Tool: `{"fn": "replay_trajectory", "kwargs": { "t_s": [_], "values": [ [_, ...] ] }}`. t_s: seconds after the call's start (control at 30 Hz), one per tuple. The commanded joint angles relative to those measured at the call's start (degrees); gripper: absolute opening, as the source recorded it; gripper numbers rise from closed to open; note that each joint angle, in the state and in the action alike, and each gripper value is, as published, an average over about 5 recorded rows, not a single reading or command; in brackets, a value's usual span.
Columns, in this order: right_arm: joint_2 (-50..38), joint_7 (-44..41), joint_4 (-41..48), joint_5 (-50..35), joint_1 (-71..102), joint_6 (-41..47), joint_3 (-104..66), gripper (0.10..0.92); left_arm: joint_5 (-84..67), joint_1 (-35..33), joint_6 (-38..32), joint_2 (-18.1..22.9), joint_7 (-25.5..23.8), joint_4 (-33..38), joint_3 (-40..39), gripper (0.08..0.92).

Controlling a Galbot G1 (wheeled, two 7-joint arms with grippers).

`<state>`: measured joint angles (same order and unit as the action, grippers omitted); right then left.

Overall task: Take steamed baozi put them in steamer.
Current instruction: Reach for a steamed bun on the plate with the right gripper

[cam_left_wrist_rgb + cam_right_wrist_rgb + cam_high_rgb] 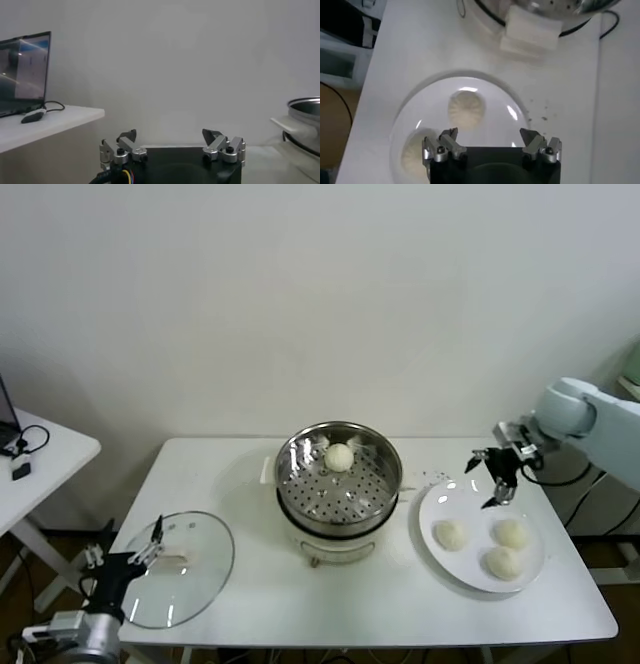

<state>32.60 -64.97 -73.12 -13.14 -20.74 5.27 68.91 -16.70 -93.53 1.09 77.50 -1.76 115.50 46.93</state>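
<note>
**One bun in the basket, three waiting on the plate**

Head view: the steamer [338,480] stands mid-table with its lid off, so buns can be dropped straight in. One steamed baozi [339,456] lies on the perforated floor toward the far wall, which leaves the nearer part free for the others. The other three sit on the white plate [436,504] just to the right of the steamer: one nearest the steamer [449,533], one toward the far right [510,532] and one at the front [501,562]. The right gripper [497,477] hangs above the plate's far rim with its fingers spread and nothing between them, a posture that suits coming down on the next bun. The glass lid [180,568] lies flat at the table's front left corner, out of the working path. The left gripper [125,562] waits raised at that corner beside the lid, fingers apart and empty.

Left wrist view: the left gripper [172,141] looks level across the table with wide jaws, holding nothing; the steamer's rim [305,106] shows at the edge, well away. A laptop [24,72] stands on a side table.

Right wrist view: the right gripper [490,142] looks down on the plate [407,127], jaws wide and empty. One bun [466,107] lies just ahead of the fingertips, probably the next pick, and a second [412,150] sits beside one finger.
</note>
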Motion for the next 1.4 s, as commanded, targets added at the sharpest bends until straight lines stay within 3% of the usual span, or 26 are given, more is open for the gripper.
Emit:
{"fn": "replay_trajectory", "kwargs": {
  "t_s": [0.03,0.73,1.4],
  "values": [
    [2.9,0.2,3.1,0.2,9.3,2.2,-2.6,0.823,0.0,0.0,-0.1,-0.1,0.0,-0.3,0.1,0.823],
    [9.6,1.9,10.8,6.3,15.2,0.1,-7.8,0.823,0.0,0.1,-0.4,0.2,0.0,-1.7,0.1,0.823],
    [11.6,1.5,12.6,9.5,16.9,-0.5,-10.0,0.823,-0.2,-0.3,-0.7,0.4,0.0,-1.9,0.4,0.823]
  ]
}}
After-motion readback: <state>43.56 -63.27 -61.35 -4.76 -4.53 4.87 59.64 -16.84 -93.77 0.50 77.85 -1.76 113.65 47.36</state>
